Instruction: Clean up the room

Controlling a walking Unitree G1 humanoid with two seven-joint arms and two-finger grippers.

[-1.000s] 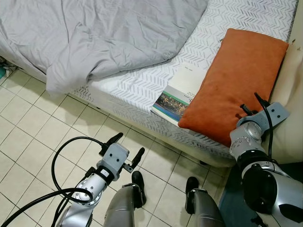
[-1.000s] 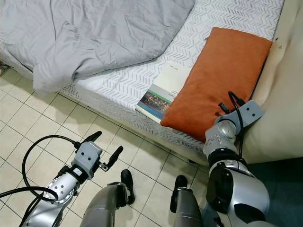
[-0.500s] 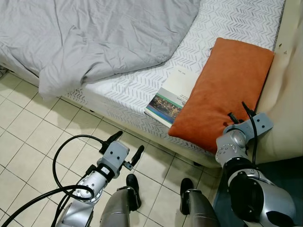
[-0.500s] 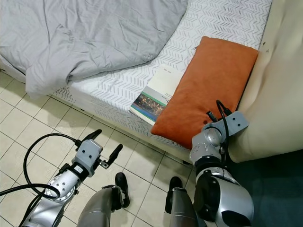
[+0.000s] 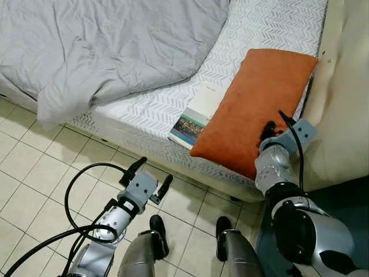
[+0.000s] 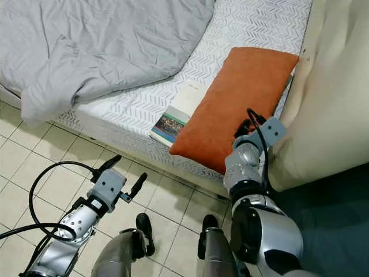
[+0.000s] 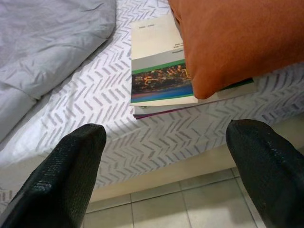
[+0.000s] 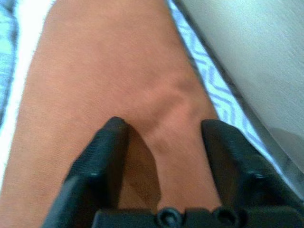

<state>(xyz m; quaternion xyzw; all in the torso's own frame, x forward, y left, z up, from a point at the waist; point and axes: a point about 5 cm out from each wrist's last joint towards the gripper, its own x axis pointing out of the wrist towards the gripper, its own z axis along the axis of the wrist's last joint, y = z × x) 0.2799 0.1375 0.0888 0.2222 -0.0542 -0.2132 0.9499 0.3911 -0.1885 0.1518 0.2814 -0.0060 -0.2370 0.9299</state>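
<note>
Now pushed onto the orange pillow [image 5: 253, 111], the right gripper [image 8: 164, 137] spreads, fabric bunched between its fingers; book [image 5: 193, 112] at nine o'clock.

A home bedroom: a bed [image 5: 253, 29] with patterned sheet, rumpled grey duvet [image 5: 104, 46], tiled floor [image 5: 34, 179]

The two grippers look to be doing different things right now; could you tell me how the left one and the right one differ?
The left gripper hangs over the tiled floor beside the bed, touching nothing, while the right gripper presses into the orange pillow on the mattress. The left gripper's fingers are spread wide, facing the book; the right gripper's fingers are closer, with pillow fabric bunched between them. Both are open, with two black fingers.
</note>
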